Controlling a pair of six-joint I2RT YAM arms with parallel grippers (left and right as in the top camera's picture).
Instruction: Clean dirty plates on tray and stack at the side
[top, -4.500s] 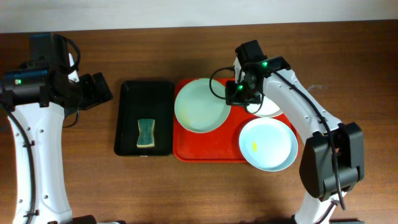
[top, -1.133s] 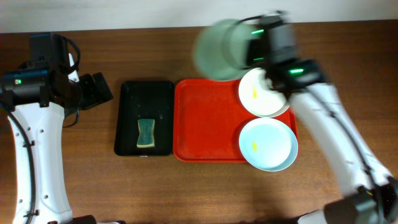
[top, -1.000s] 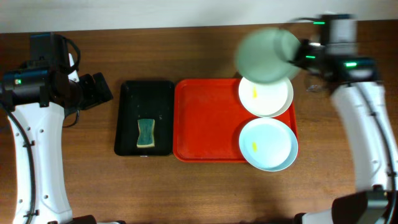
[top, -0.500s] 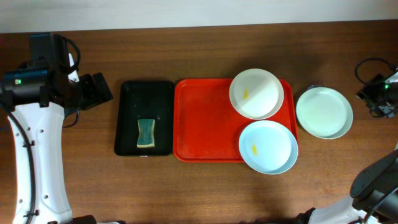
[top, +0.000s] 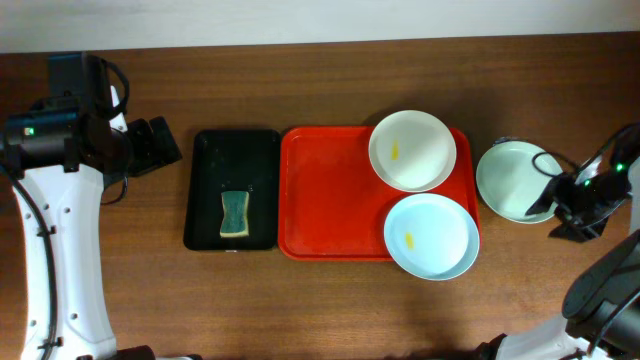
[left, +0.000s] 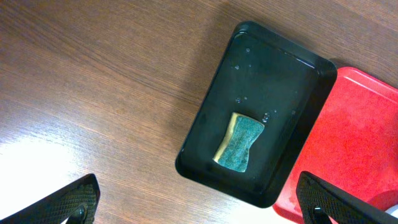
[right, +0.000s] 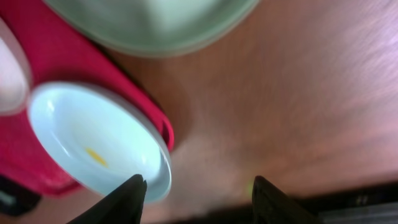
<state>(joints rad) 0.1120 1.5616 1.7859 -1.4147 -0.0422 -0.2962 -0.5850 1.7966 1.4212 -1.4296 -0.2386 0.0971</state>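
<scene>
1. The pale green plate (top: 512, 180) lies flat on the table (top: 400, 80), off the red tray (top: 330, 200) at its 3 o'clock. No smear shows on it, so I judge it is the start of the side stack.
2. The right claw (right: 199, 196) sits at the green plate's 4 o'clock. Its jaws are spread and only bare wood shows between them, so it holds nothing. Whether it touches the plate's rim I cannot tell.
3. The white plate (top: 412, 150) fills the tray's 1 o'clock corner. The blue plate (top: 432, 235) sits at 5 o'clock and overhangs the rim. Each has a yellow smear in the middle, so both probably wait there for cleaning.
4. The black tray (top: 232, 150) lies just beside the red one at 9 o'clock. A sponge (top: 234, 215) rests in it, within the left arm's reach.
5. The left claw (left: 196, 196) hangs just left of the black tray with its jaws wide and empty. It looks placed to take the sponge.
</scene>
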